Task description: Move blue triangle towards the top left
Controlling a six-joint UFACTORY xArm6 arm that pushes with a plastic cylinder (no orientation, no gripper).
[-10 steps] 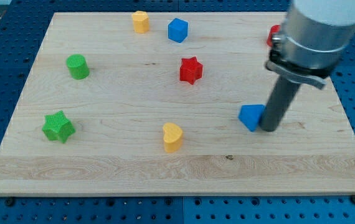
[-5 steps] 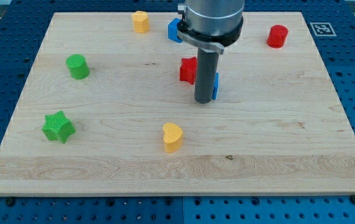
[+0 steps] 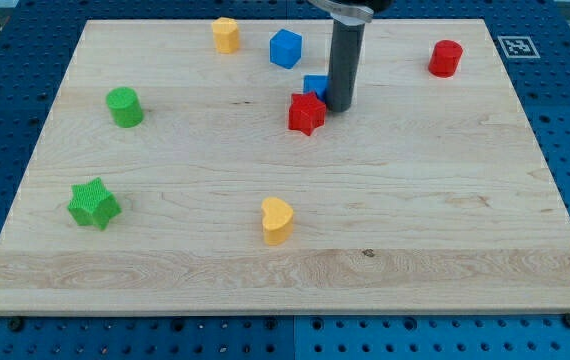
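The blue triangle [image 3: 315,86] lies near the top middle of the wooden board, partly hidden behind my rod. It touches the red star [image 3: 306,113] just below and left of it. My tip [image 3: 341,106] rests on the board right against the triangle's right side, and right of the red star. A blue cube [image 3: 285,48] sits up and left of the triangle.
A yellow block [image 3: 226,34] sits at the top, left of the blue cube. A red cylinder [image 3: 446,58] stands at the top right. A green cylinder [image 3: 124,106] and a green star [image 3: 93,203] are on the left. A yellow heart [image 3: 277,220] lies below the middle.
My tip has swept from the right middle of the board up and to the left, pushing the blue triangle with it until it came to rest against the red star.
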